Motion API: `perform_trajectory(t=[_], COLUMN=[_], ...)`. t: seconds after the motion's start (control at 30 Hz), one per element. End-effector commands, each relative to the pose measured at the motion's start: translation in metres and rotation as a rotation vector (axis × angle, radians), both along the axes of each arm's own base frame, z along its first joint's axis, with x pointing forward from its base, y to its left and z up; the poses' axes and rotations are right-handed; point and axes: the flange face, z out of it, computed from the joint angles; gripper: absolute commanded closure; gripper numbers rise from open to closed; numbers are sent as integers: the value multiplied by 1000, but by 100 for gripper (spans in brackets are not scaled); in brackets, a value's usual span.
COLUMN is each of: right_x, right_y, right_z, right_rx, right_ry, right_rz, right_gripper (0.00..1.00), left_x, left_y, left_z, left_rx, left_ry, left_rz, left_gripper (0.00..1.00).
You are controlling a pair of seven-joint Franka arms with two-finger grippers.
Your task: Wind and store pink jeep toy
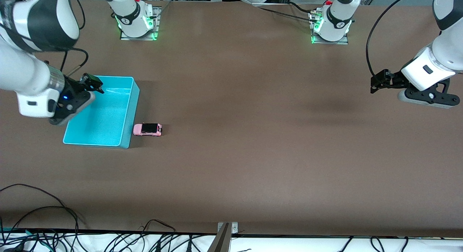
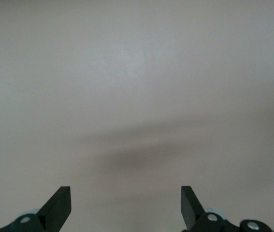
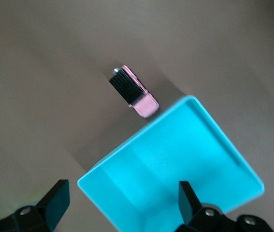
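Note:
The pink jeep toy (image 1: 147, 129) stands on the brown table beside the turquoise bin (image 1: 135, 100), at the right arm's end. It has a pale pink body and a black roof. The right wrist view shows the jeep (image 3: 133, 92) just outside a corner of the bin (image 3: 185, 159), which holds nothing. My right gripper (image 1: 93, 84) hangs open over the bin's corner farthest from the front camera, and in its wrist view (image 3: 122, 195) nothing is between its fingers. My left gripper (image 1: 379, 81) waits open over bare table at the left arm's end, and its wrist view (image 2: 125, 198) shows only tabletop.
The two arm bases (image 1: 136, 18) (image 1: 331, 22) stand along the table's edge farthest from the front camera. Loose black cables (image 1: 54, 208) and a metal bracket (image 1: 227, 228) lie at the edge nearest that camera.

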Motion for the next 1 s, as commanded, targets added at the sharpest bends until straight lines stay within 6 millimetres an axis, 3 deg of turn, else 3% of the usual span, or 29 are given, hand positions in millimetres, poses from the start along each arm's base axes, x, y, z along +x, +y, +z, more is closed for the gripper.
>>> perform_trajectory(t=[0.0,0.23,0.53,0.7,0.97], right_x=[18,32,42,43,38], right_y=[0,13,27,46,51], right_z=[-42,-93,-166,-186,-220], right_rx=[97,120,204,211,201], right_ry=[3,14,33,8,5], right_rz=[208,408,677,728,734], right_gripper=[0,0,0,0,0], left_x=[-10,-20,-21,-22,-21], left_y=[-4,-25,-25,-21,-10], left_z=[10,23,25,24,23], left_rx=[17,20,20,20,6], left_ry=[1,-9,-12,2,5], left_rz=[-7,-45,-48,-54,-35], left_gripper=[0,0,0,0,0])
